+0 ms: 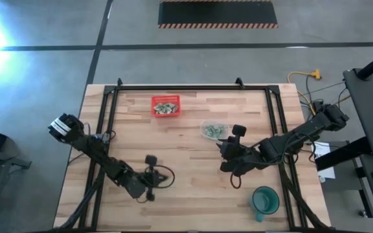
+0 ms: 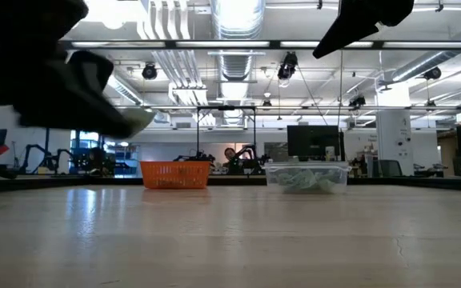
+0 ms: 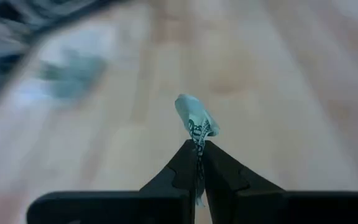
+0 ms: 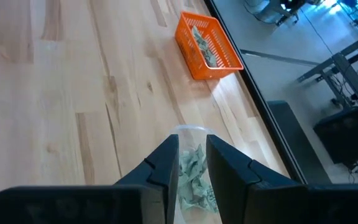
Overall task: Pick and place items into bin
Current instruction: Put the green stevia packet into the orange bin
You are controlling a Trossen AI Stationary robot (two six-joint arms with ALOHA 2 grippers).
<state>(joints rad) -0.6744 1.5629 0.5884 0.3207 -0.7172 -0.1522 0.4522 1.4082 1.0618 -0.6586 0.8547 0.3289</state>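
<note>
A red-orange basket (image 1: 165,105) stands near the table's far edge with pale green wrapped pieces in it. More pieces lie in a clear tub (image 1: 214,129) to its right, which shows in the low view (image 2: 306,176) too. My left gripper (image 1: 166,176) is over the near-middle of the table, shut on one pale green piece (image 3: 194,115). My right gripper (image 4: 192,158) hovers just near-right of the clear tub (image 4: 191,174). Its fingers are slightly apart with nothing between them, and the basket (image 4: 207,45) lies beyond. My left gripper pinches the pale green piece between its two fingers (image 3: 182,163), by the twisted wrapper end (image 3: 197,138). The rest of the piece sticks out beyond the fingertips. It is lifted clear of the table.
A teal mug (image 1: 264,199) stands near the table's near right corner. A black frame (image 1: 193,88) runs along the far edge and down both sides. Bare wood lies between the two arms and in front of the basket.
</note>
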